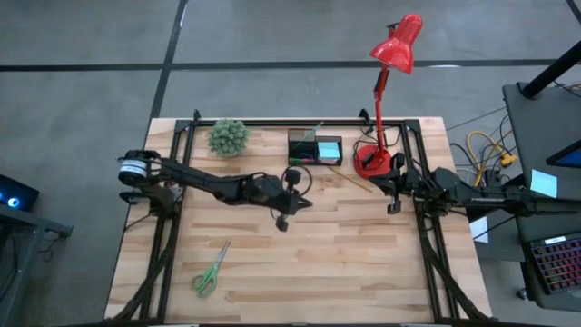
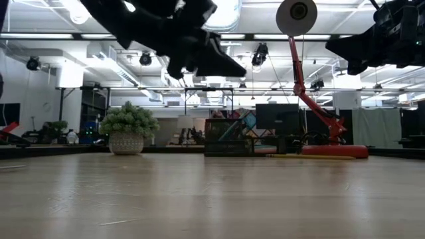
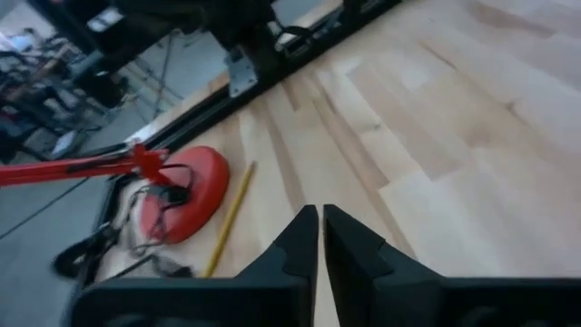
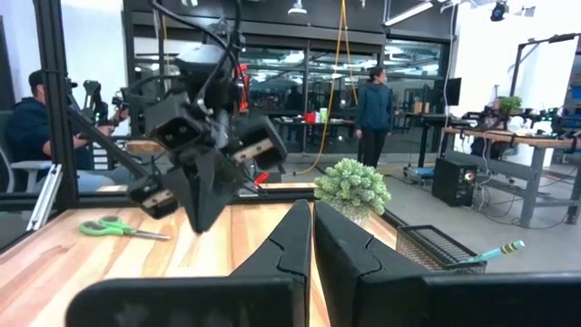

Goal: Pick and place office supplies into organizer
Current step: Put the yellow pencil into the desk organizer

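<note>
Left gripper [image 1: 283, 221] above mid-table, fingers clenched on nothing; right gripper [image 1: 393, 207] at the 3 o'clock side of the table beside the red desk lamp [image 1: 374, 162], likewise clenched and empty. Black organizer [image 1: 314, 148] at 12 o'clock by the far edge, a teal pen [image 4: 493, 252] standing in it, with the potted plant [image 1: 228, 137] toward 9 o'clock of it and the lamp base toward 3 o'clock. Yellow pencil [image 3: 228, 221] flat on the wood just beside the lamp base; green-handled scissors [image 1: 210, 270] flat near the 7 o'clock corner, well apart from the organizer.
</note>
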